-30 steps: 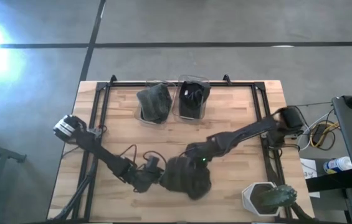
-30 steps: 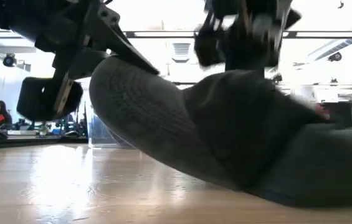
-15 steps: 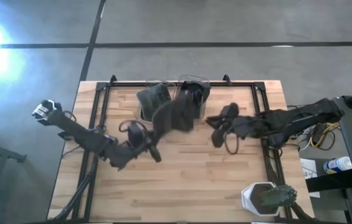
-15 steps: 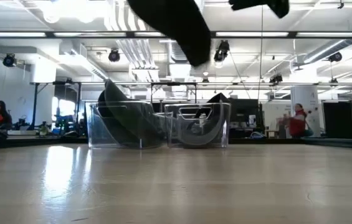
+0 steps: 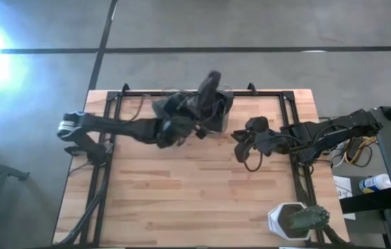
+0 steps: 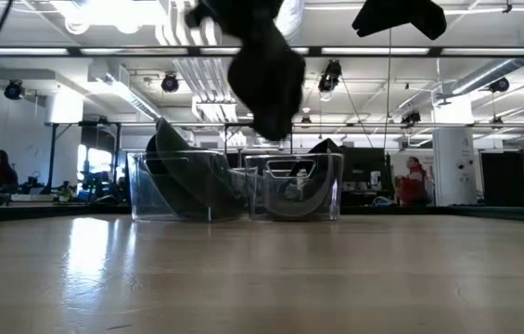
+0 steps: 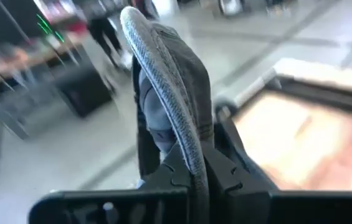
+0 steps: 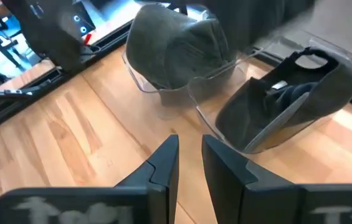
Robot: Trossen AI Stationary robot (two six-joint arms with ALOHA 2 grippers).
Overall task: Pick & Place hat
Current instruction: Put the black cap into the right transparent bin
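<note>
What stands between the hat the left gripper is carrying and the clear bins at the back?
Nothing visible does. The left gripper holds the hat above the bins; each bin already holds a hat.

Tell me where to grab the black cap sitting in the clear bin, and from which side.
Grip the black cap by its brim edge, coming down from above through the clear bin's open top. It leans on edge against the bin wall with its rim uppermost, so that thin edge probably suits two fingers best. The right gripper is empty, fingers slightly apart.
</note>
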